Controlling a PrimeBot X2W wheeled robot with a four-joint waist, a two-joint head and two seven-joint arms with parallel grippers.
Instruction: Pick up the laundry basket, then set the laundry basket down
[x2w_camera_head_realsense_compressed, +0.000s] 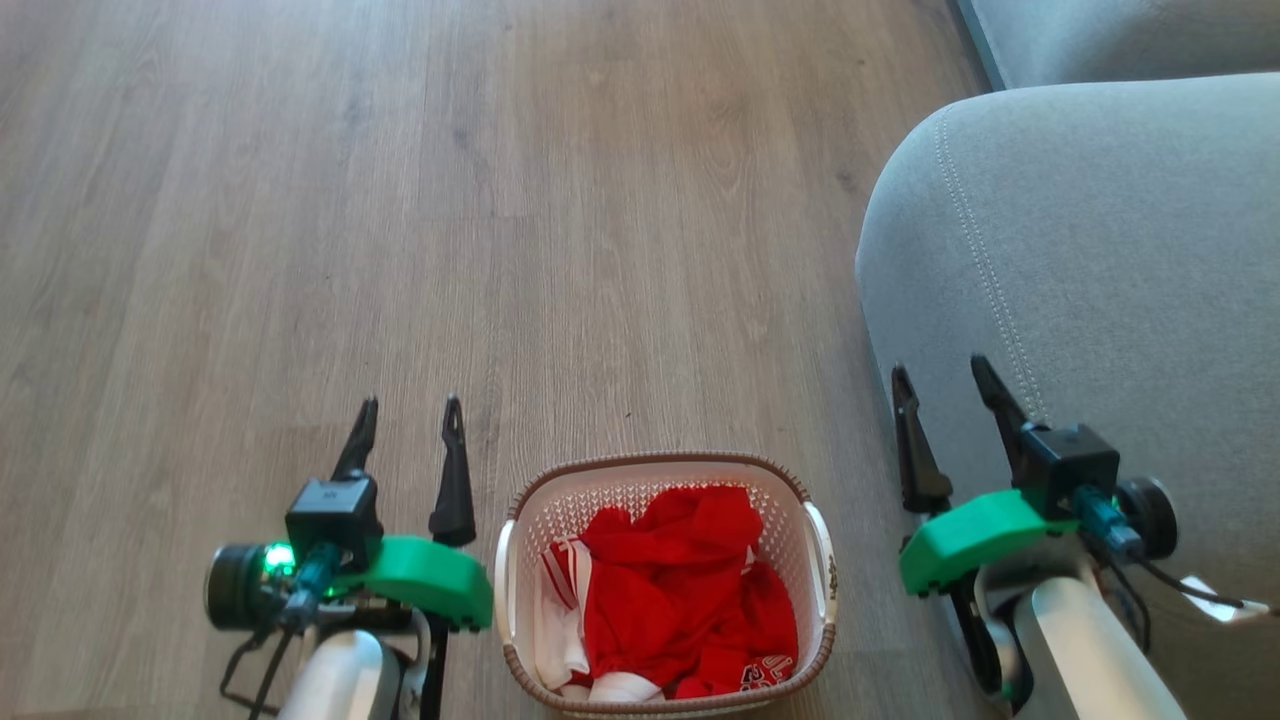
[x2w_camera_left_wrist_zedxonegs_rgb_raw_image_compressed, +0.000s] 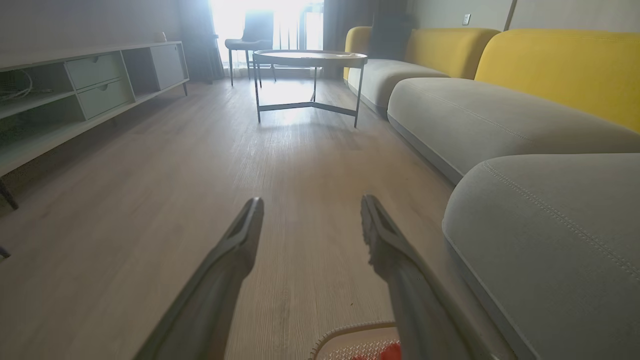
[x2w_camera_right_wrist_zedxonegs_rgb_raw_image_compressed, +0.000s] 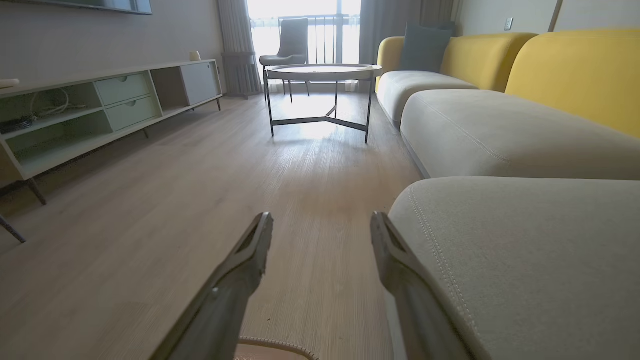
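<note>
The small, rounded-rectangular, cream-white plastic laundry basket (x2w_camera_head_realsense_compressed: 655, 461), with perforated walls and a brown braided-look rim, stood on the pale wood-plank floor (x2w_camera_head_realsense_compressed: 400, 200) at the near middle of the head view. It held crumpled red and white clothing (x2w_camera_head_realsense_compressed: 690, 580). Just beside its left wall hung the left gripper (x2w_camera_head_realsense_compressed: 411, 402), its two dark jaws released, spread apart and grasping nothing. To the basket's right, a little apart from its white side handle (x2w_camera_head_realsense_compressed: 822, 560), the right gripper (x2w_camera_head_realsense_compressed: 940, 366) hovered at the edge of a rounded grey fabric sofa cushion (x2w_camera_head_realsense_compressed: 1100, 280), its jaws likewise released and empty. Far off, a round metal-legged coffee table (x2w_camera_left_wrist_zedxonegs_rgb_raw_image_compressed: 310, 56) stood left of the yellow sofa backs (x2w_camera_left_wrist_zedxonegs_rgb_raw_image_compressed: 550, 65).
</note>
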